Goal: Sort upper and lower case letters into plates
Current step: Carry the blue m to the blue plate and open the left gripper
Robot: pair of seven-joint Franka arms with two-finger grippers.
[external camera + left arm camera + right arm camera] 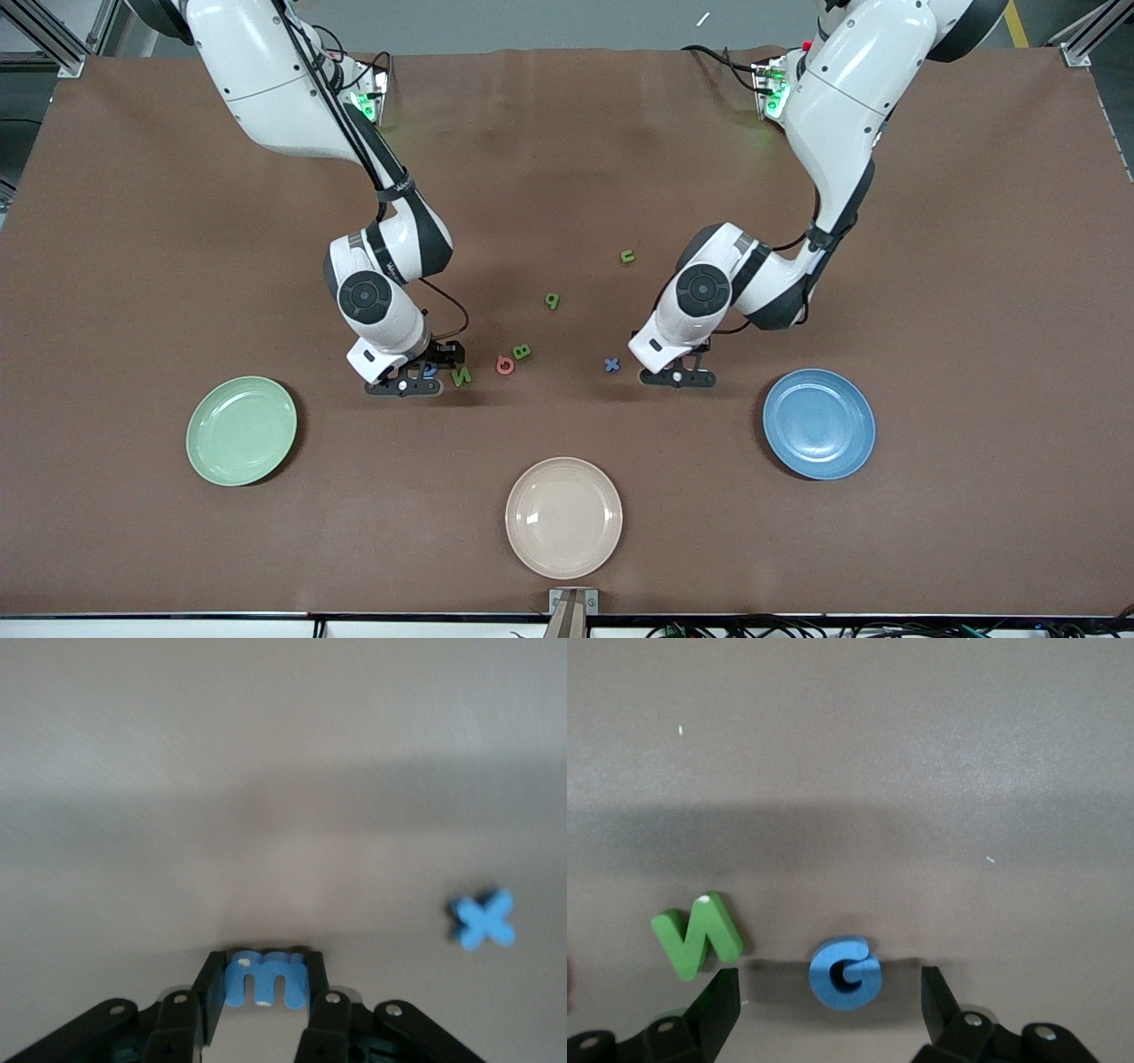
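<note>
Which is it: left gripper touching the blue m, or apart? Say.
Touching. Left wrist view: both fingers press the blue m; left gripper.

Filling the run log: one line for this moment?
left end effector: shut on blue m | right end effector: open around blue G | plates: bare

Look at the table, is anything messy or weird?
Nothing is broken or spilled. The letters lie scattered at all angles in the middle of the table, and the green plate, blue plate and beige plate hold none yet. The left gripper pinches a blue m; the right gripper straddles a blue G.
</note>
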